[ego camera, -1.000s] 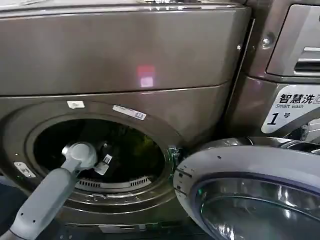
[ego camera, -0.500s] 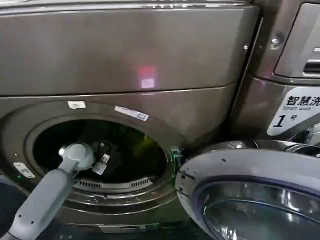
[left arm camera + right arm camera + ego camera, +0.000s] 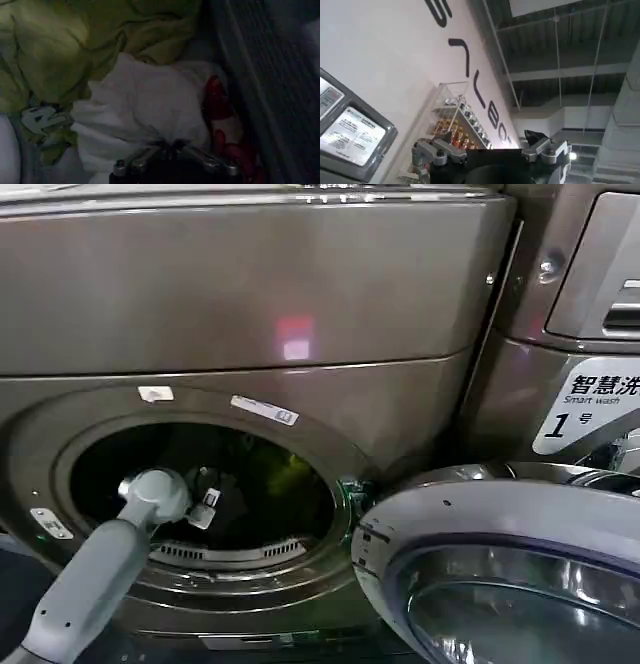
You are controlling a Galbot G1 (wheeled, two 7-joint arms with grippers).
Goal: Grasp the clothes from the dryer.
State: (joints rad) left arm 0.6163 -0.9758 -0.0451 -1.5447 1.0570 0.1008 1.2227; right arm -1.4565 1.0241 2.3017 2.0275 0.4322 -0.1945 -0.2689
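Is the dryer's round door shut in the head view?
No: the dryer has its glass door swung open to the side, and the left arm reaches into the open port.

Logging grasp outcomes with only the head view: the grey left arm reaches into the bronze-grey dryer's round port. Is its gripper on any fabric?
Observer: Yes; the left wrist view shows the left gripper shut on a fold of the soft white garment.
Operator: What surrounds it?
Observer: A crumpled lime-green garment beyond, and a red patch beside it.
Operator: The right gripper?
Observer: Open, holding nothing.
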